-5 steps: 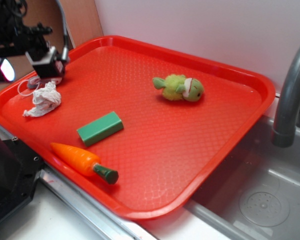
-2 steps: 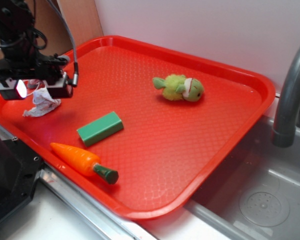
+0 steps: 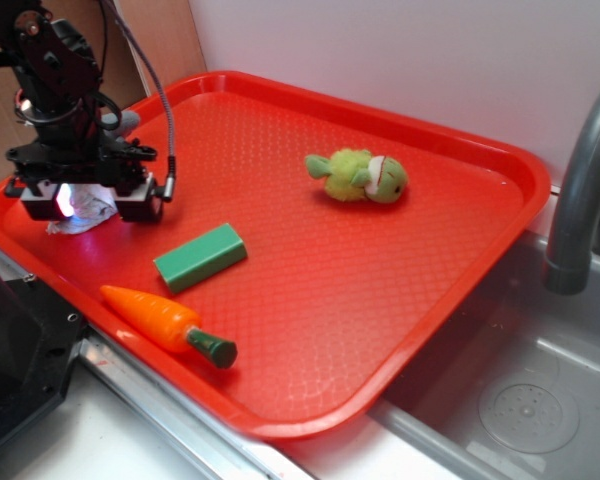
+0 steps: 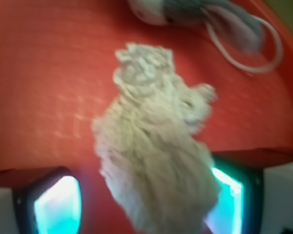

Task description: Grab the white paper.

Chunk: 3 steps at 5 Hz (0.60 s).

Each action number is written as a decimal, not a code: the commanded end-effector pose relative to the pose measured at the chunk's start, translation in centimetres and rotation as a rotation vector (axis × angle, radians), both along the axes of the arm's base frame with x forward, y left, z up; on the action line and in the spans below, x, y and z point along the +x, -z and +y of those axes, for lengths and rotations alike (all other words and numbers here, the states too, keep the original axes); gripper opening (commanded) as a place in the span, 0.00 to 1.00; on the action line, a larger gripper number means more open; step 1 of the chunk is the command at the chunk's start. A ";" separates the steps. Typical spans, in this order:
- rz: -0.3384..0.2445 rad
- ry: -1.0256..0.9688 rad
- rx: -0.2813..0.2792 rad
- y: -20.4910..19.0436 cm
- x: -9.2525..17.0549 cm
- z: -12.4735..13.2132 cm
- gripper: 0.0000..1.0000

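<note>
The red tray holds five items: the white paper, a grey plush toy with a thin white cord, a green block, a toy carrot and a green plush toy. The white paper lies at the tray's left end, near the rim, beside the grey plush toy. The gripper sits directly over it, jaws spread wide, one finger on each side of the wad, not closed on it.

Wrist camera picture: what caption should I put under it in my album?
Open gripper straddling the crumpled white paper on the red tray, a grey plush toy just beyond.
</note>
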State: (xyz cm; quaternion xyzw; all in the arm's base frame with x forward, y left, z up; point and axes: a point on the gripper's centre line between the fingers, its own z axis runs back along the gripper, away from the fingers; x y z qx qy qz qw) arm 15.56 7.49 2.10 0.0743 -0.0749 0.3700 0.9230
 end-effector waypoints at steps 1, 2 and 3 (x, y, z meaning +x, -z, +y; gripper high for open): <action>-0.017 -0.021 -0.004 0.2 0.0 1.0 0.00; -0.011 -0.036 0.012 0.2 0.1 1.1 0.00; 0.002 -0.029 0.043 -0.3 0.4 0.5 0.00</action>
